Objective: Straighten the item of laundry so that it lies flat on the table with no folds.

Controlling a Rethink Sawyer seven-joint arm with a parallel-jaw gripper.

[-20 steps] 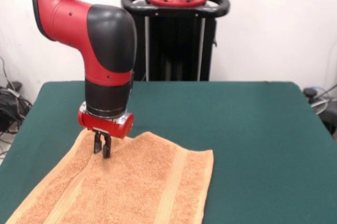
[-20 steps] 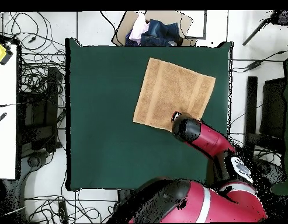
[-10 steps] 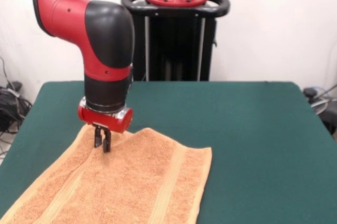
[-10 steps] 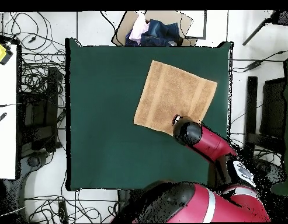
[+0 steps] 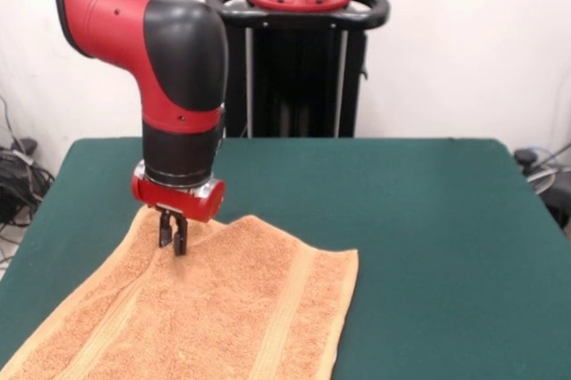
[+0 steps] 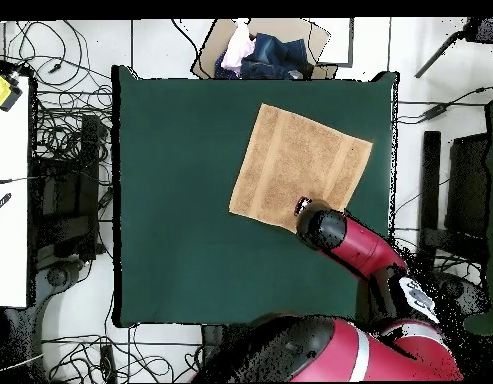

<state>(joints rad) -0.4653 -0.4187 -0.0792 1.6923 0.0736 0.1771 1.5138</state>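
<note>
The orange-tan towel (image 5: pixel 232 309) lies spread on the dark green table (image 5: pixel 428 219), at the front view's lower left, running off the bottom edge. A small raised ridge runs beside the gripper near the towel's far edge. My gripper (image 5: pixel 174 244) points straight down with its fingers close together, pinching the towel just inside that far edge. In the overhead view the towel (image 6: pixel 300 160) lies tilted at the table's (image 6: pixel 180 180) upper right, and the arm's wrist covers the gripper (image 6: pixel 303 207) at the towel's lower edge.
The robot's black pedestal (image 5: pixel 299 59) stands behind the table. A cardboard box with clothes (image 6: pixel 265 50) sits beyond the table's top edge in the overhead view. Cables (image 6: pixel 70 150) and a white bench (image 6: pixel 8 200) lie left of the table.
The gripper has moved a little toward the pedestal and the towel has slid with it. The towel's far edge and corner have shifted slightly.
</note>
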